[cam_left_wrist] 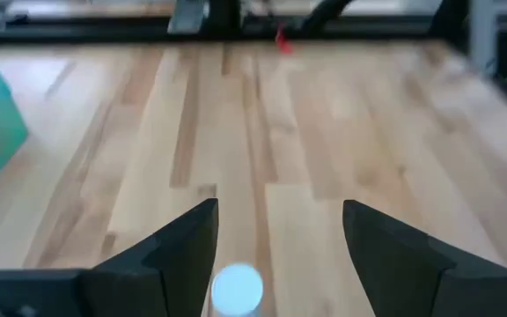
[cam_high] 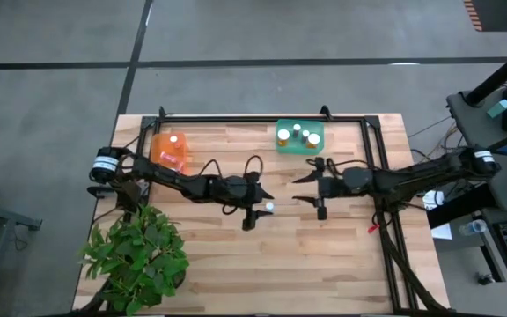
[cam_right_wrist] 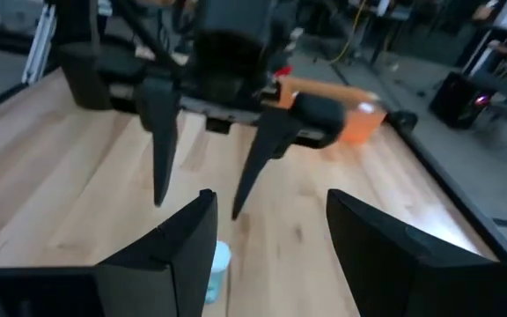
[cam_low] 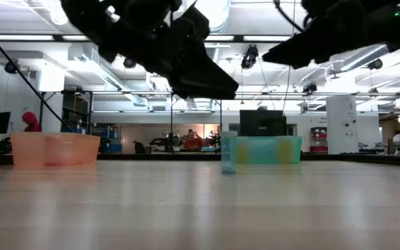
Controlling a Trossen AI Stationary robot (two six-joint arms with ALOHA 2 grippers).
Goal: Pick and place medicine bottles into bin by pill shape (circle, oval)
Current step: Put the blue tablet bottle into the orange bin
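One small medicine bottle (cam_high: 270, 207) with a white cap stands upright on its base near the table's middle; in the low view the bottle (cam_low: 228, 153) looks pale and clear. My left gripper (cam_high: 260, 210) hangs open just above it, and the cap (cam_left_wrist: 238, 288) shows between and below its fingers (cam_left_wrist: 192, 242). My right gripper (cam_high: 300, 189) is open, raised, a little to the bottle's right, and faces the left gripper. The right wrist view shows the bottle (cam_right_wrist: 218, 264) beside its own finger. A green bin (cam_high: 299, 135) holds four bottles. An orange bin (cam_high: 171, 150) holds one.
A potted green plant (cam_high: 135, 255) stands at the table's near left corner. A black frame (cam_high: 262, 117) runs along the far edge and down the right side. A small red item (cam_high: 372, 229) lies by the right frame. Bare wood lies along the near edge.
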